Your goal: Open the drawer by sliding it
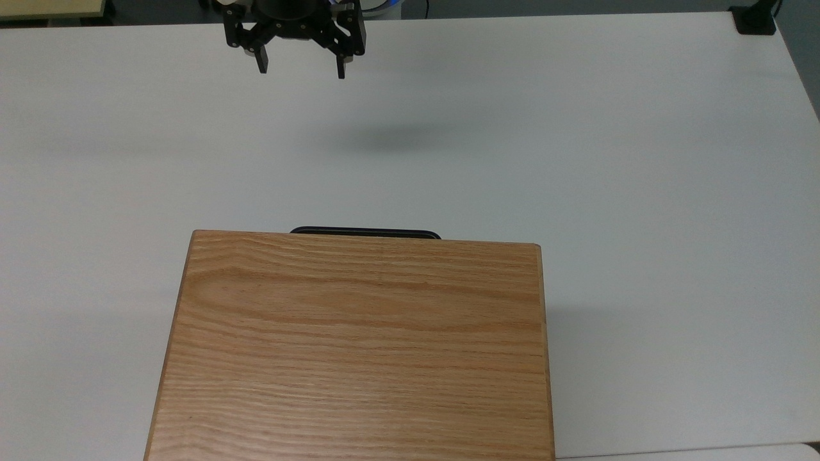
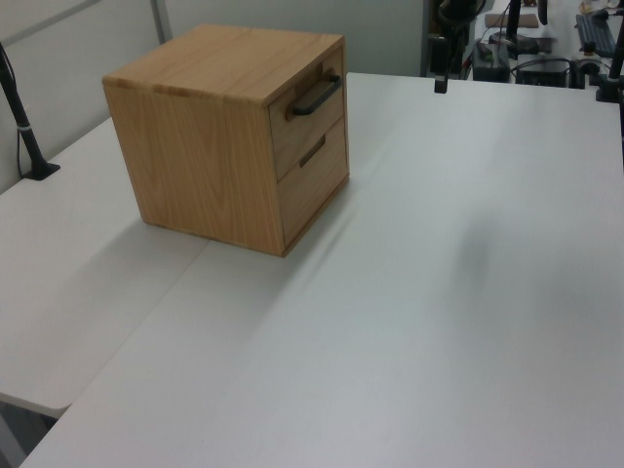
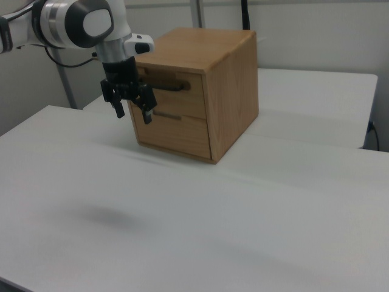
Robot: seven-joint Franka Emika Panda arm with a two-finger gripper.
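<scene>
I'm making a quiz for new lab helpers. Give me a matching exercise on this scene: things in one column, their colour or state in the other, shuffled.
Column one:
1. gripper
2. drawer
3. handle
4. table

Column two:
A. white and bare
B. black bar
C. open, above the table
D. closed

Pairs: 1-C, 2-D, 3-B, 4-A

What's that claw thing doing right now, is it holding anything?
End effector: open, holding nothing, up in the air above the white table, well away from the drawer.
</scene>
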